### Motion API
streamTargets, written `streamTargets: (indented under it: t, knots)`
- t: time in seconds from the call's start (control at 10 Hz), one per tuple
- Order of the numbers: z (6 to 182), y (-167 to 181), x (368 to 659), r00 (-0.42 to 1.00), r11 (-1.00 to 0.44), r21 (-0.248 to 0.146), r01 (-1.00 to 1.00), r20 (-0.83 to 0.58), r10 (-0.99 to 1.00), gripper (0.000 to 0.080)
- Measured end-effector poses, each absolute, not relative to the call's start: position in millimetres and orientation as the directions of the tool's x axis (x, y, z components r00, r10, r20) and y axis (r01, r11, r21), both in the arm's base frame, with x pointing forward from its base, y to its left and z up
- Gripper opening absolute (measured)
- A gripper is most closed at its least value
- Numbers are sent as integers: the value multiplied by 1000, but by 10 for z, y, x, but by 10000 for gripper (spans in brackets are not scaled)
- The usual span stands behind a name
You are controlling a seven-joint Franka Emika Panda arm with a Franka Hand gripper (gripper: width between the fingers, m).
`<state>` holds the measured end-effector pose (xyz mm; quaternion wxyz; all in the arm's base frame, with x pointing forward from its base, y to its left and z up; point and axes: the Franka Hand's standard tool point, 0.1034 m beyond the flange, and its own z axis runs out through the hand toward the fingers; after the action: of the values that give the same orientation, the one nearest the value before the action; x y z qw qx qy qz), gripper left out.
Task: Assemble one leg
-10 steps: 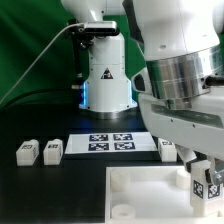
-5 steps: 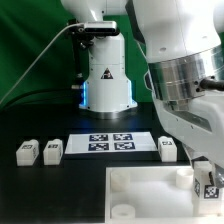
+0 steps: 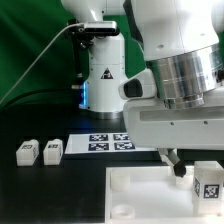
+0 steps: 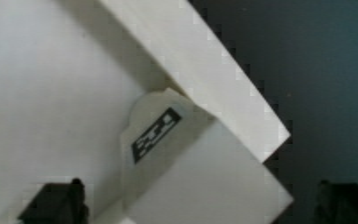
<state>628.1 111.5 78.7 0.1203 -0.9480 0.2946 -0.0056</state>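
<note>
The leg [image 3: 208, 186], a small white block with a marker tag, stands at the near right corner of the large white tray-like piece [image 3: 140, 180]. In the wrist view the leg [image 4: 158, 130] lies against the tray's raised rim [image 4: 202, 70]. My gripper [image 3: 177, 167] hangs above the tray, with its fingers on either side of that leg. In the wrist view the gripper [image 4: 197, 205] is open and empty, with its dark fingertips [image 4: 55, 200] far apart. Two more legs [image 3: 27, 152] [image 3: 52, 148] lie on the black table at the exterior view's left.
The marker board [image 3: 110, 142] lies behind the tray. The arm's white base [image 3: 105, 75] stands at the back centre. The arm's big wrist body [image 3: 185, 70] fills the exterior view's right and hides the table behind it.
My gripper has let go of the leg at the tray's right corner. The arm now hides the leg beside the marker board.
</note>
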Motion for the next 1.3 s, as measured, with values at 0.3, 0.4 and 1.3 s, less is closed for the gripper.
streamTargets:
  t: [0.3,0.4,1.3]
  knots:
    - [764,1124,6232,966,-946,-199,-255,-8,-259,648]
    - [738,1110,6241,999,-988,-153,36,38,31,648]
    - [726,1116,6233,698,-678,-178,-713,-89,-711,300]
